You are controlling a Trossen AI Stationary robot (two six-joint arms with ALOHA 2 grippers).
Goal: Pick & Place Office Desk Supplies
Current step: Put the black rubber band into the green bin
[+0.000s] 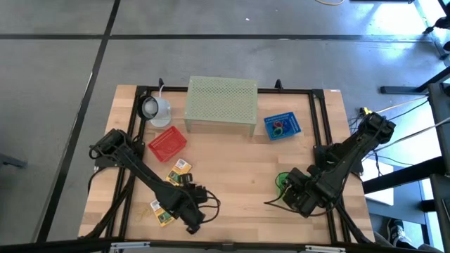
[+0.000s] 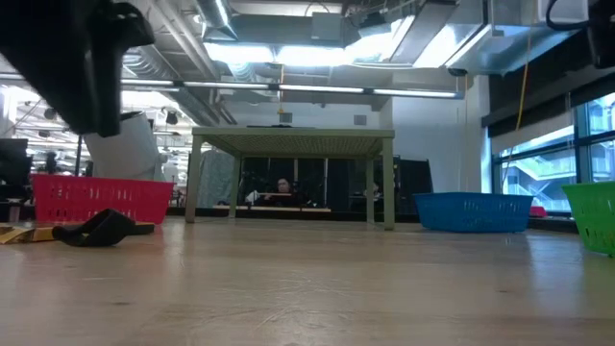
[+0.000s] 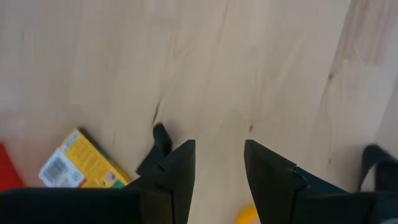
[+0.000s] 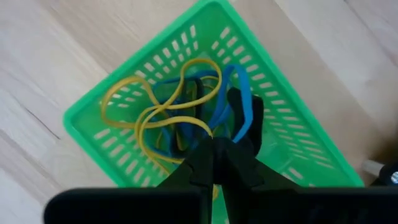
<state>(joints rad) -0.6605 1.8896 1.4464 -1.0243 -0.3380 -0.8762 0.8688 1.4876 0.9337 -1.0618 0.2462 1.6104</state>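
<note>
- Left gripper (image 3: 217,171) — near the table's front edge on the left half, jaws parted with bare wood showing between them and nothing held; the stance looks like one readied over loose stock, not one carrying anything.
- Yellow printed packet (image 3: 78,165) — flat on the wood just beside the left gripper's fingers; a black clip (image 3: 158,146) lies close by it. More packets (image 1: 179,171) sit scattered between the red basket and the front edge.
- Right gripper (image 4: 217,158) — over the green basket (image 4: 283,87) at the right side of the table, jaws closed tip to tip with no item seen between them; the pose suits a drop-off spot for loops.
- Rubber bands — yellow (image 4: 124,93) and blue (image 4: 245,102) loops tangled on the green basket's floor, evidently sorted there by kind.
- Red basket (image 1: 167,143) and blue basket (image 1: 283,126) — flanking the pale green perforated stand (image 1: 221,104) at the back, so each arm has a bin on its own side. The blue one holds small coloured items, too small to name.
- White cup-like object (image 1: 155,107) — back left, well apart from both grippers.
- Open room — the middle of the table (image 1: 239,176) is bare wood; the left gripper works close to the front edge, the green basket close to the black frame rail on the right — little margin at either.
</note>
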